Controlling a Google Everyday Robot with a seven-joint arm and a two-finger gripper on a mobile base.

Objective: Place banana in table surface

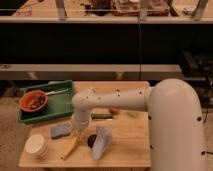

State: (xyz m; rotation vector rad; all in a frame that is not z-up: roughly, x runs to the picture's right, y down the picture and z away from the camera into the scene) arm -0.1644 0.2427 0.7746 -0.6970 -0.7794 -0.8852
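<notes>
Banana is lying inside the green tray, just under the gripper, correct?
Not quite. The camera view shows the banana on the table surface, not in the green tray. It lies between the sponge and the dark disc, just under the gripper.
</notes>
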